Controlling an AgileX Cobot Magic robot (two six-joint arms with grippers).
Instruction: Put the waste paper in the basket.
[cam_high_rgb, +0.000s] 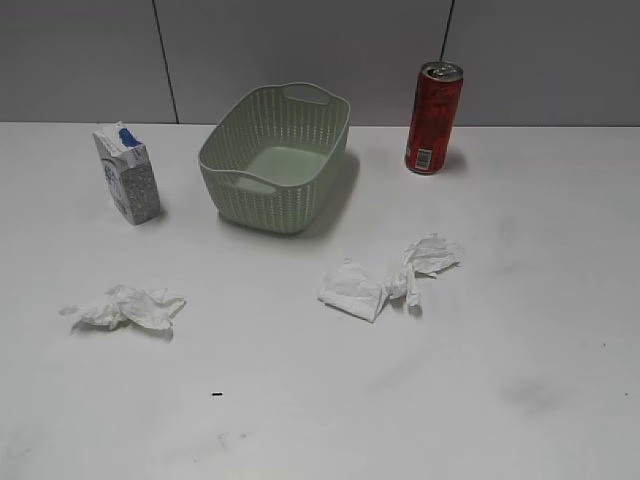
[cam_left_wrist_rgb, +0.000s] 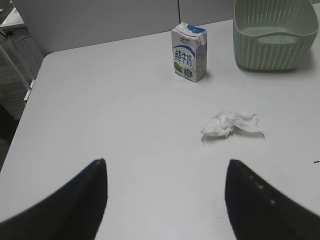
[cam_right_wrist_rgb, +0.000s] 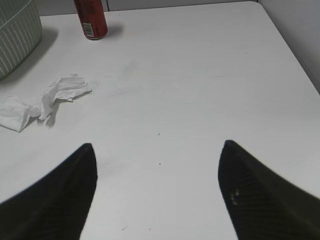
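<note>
No pickup begun: both left gripper and right gripper spread wide, empty; basket empty at far centre; next, left descends on near-left waste paper.

The pale green perforated plastic basket stands on the white worktop near its far edge, about midway along it. To its left, also toward the far edge, the upright white-and-blue patterned carton stands apart from it. To the basket's right, close to the far edge, the tall red metal can stands upright, clear of the basket. Nearer the front, right of centre, two crumpled white tissue wads lie side by side and touching: a flatter folded one on the left, a twisted one on the right. A third crumpled white tissue wad lies toward the left edge, in front of the carton, well apart from the other two.
</note>
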